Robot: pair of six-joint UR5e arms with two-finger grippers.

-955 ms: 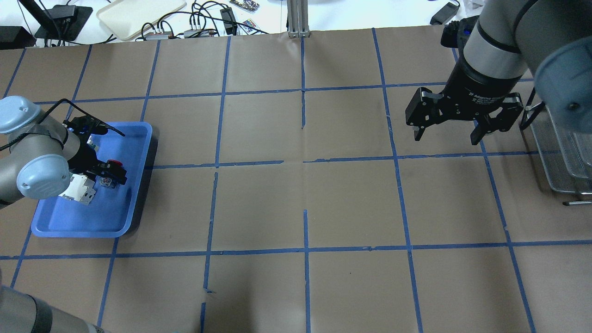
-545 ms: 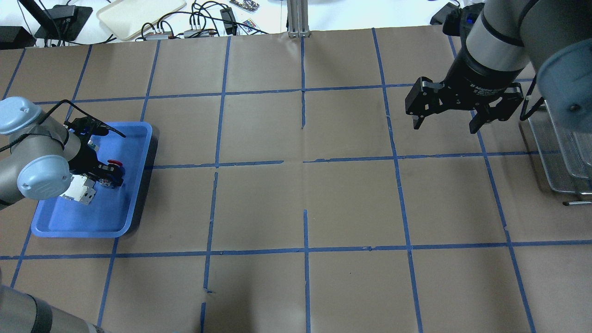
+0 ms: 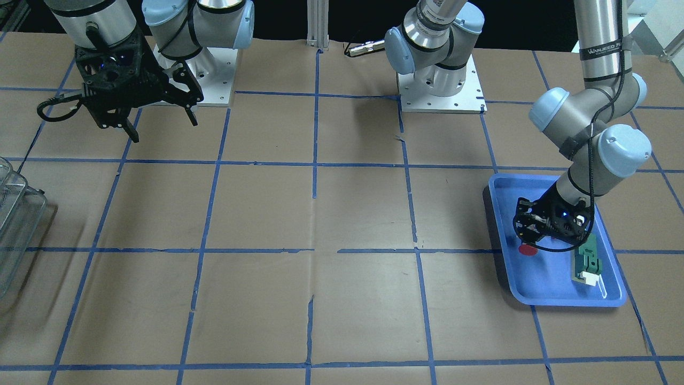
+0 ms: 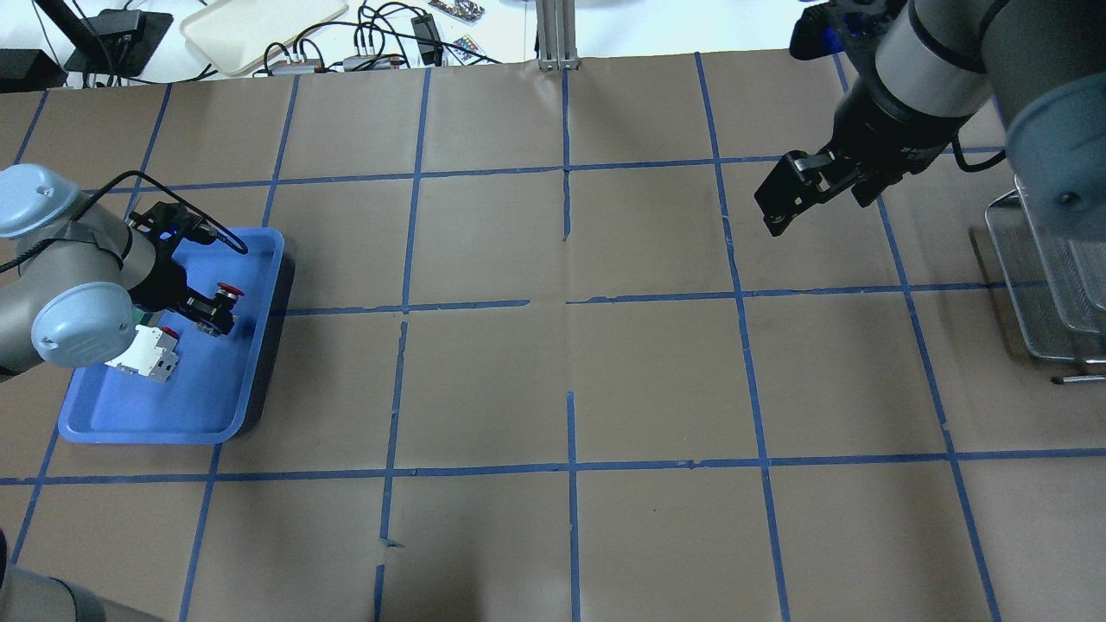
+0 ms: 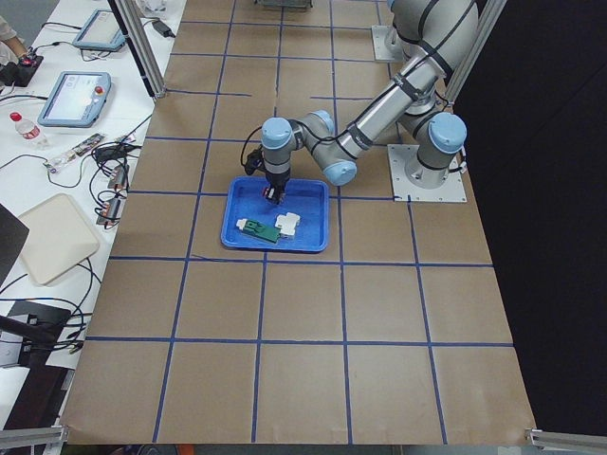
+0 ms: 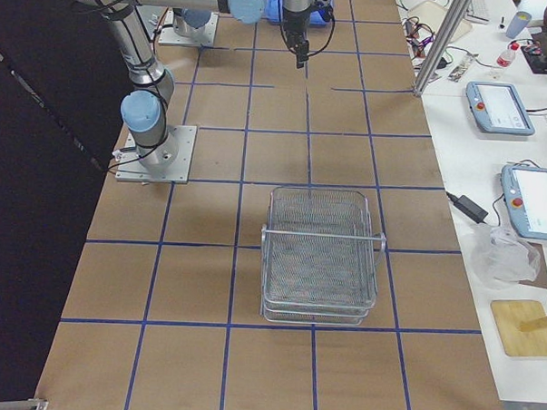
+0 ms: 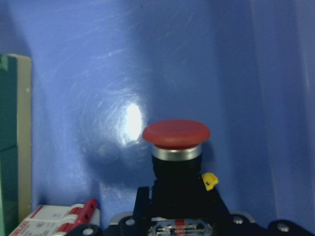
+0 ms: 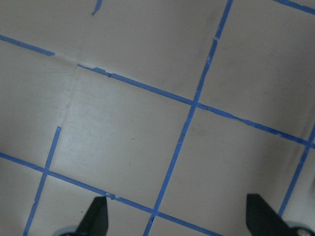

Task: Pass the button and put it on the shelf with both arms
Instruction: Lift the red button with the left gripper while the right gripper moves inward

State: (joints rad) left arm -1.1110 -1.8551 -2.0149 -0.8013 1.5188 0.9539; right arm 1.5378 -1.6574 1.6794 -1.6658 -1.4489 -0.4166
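Note:
The button, with a red cap on a black and silver body, is held in my left gripper just above the floor of the blue tray. The left wrist view shows its cap upright with the body clamped between the jaws. In the front-facing view the cap shows below the left gripper. My right gripper is open and empty, high over the table's far right; it also shows in the front-facing view. The wire-mesh shelf stands at the right edge.
A white block component and a green flat component lie in the tray beside the button. The shelf shows whole in the exterior right view. Brown paper with blue tape lines covers the table. Cables and a beige tray lie beyond the far edge.
My left gripper has risen a little and shifted right with the button, uncovering more of the white block. My right gripper has turned and moved toward the far edge.

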